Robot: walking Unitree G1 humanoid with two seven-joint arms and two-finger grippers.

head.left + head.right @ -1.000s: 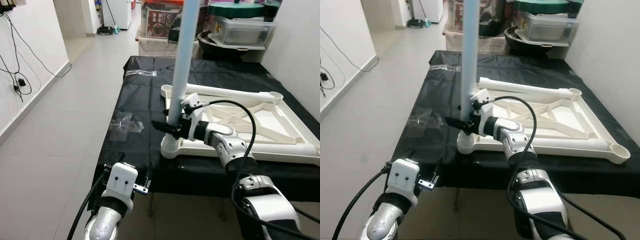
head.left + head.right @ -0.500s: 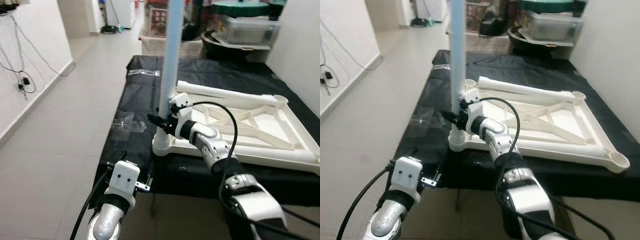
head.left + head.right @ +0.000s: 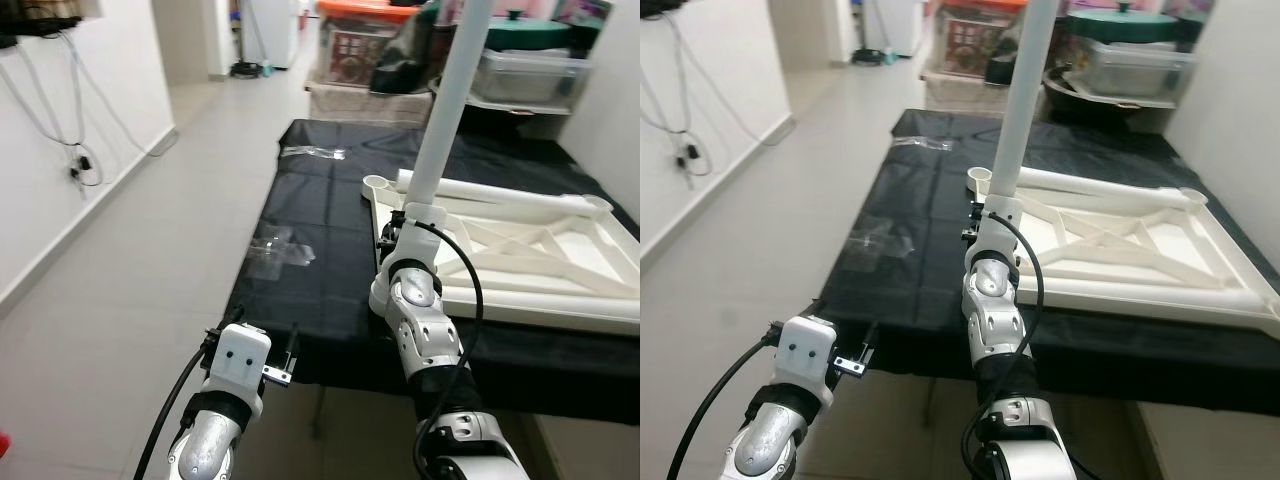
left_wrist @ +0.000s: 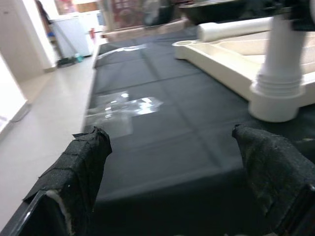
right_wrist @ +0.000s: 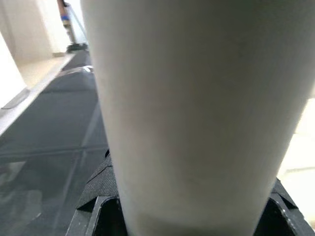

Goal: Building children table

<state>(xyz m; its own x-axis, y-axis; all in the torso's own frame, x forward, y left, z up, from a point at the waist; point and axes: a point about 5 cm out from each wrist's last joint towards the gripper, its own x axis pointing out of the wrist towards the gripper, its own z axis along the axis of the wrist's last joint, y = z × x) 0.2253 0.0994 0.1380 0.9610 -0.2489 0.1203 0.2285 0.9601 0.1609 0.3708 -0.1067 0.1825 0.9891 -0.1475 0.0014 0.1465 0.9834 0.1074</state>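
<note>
A robot assembling a child's table works at a desk point(image 3: 300, 215) draped in black cloth. Nearest the camera, the left hand point(image 3: 285, 362) hangs low off the desk's front edge, its two black fingers point(image 4: 81, 162) spread wide with nothing between them, pointing across the cloth toward the work. Just beyond, the right hand point(image 5: 189, 201) is clamped on the pale table leg point(image 3: 447, 105), gripping it low down, a little above the collar where the leg meets the near corner socket point(image 4: 274, 101) of the upturned white tabletop frame point(image 3: 1140, 250). The leg's long axis runs upright, so it appears square to the socket; the leg is already over the corner, and seating it would seem to depend on turning it there. The right arm is plainly the nearer one for that job, the left standing well apart. A crumpled clear plastic bag point(image 3: 275, 250) lies on the cloth beside the frame, a second leg point(image 3: 1100, 183) rests along the frame's far side, and storage boxes point(image 3: 360, 45) stand beyond the desk.
</note>
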